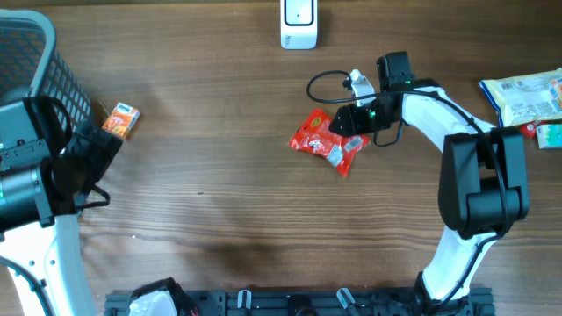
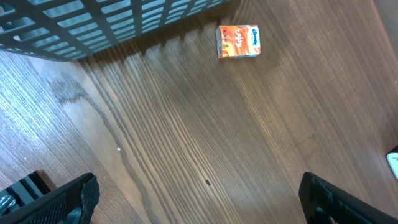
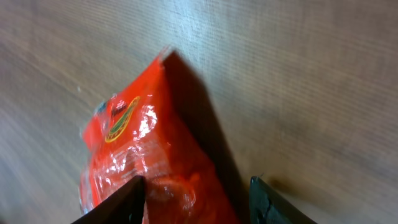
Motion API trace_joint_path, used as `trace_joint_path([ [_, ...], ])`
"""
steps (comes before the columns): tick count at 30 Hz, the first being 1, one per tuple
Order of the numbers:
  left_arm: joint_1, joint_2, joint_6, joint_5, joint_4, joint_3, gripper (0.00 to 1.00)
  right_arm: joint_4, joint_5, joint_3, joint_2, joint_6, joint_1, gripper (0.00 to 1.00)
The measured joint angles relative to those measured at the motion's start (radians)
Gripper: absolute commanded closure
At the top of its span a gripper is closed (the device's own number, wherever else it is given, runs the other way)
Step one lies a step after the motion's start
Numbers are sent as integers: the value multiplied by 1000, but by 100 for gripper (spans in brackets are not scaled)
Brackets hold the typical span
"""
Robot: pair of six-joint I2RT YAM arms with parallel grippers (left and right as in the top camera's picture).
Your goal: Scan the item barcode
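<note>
Early yet: the red snack packet (image 3: 140,146) sits between your right jaws, grip uncertain; left jaws gape empty; lift and barcode scan not yet done.

Your left arm (image 1: 39,189) by the basket (image 1: 53,66) is black and white. Your right arm (image 1: 483,180), far from it, has a black cable loop (image 1: 318,82).

The overhead view looks straight down on the whole table (image 1: 219,219). The left wrist view faces down from some height and shares the orange box (image 2: 237,41). The right wrist view sits close over the red packet (image 3: 137,155), also seen overhead.
</note>
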Motion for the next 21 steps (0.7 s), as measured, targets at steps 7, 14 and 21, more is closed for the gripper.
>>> trace_joint_path([
  [7, 0, 0, 0, 0, 0, 0, 0, -187, -13, 0, 0, 34, -1, 36],
  [14, 0, 0, 0, 0, 0, 0, 0, -262, -51, 3, -3, 118, -2, 1],
  [21, 0, 0, 0, 3, 0, 0, 0, -281, -119, 5, -7, 90, -1, 2],
])
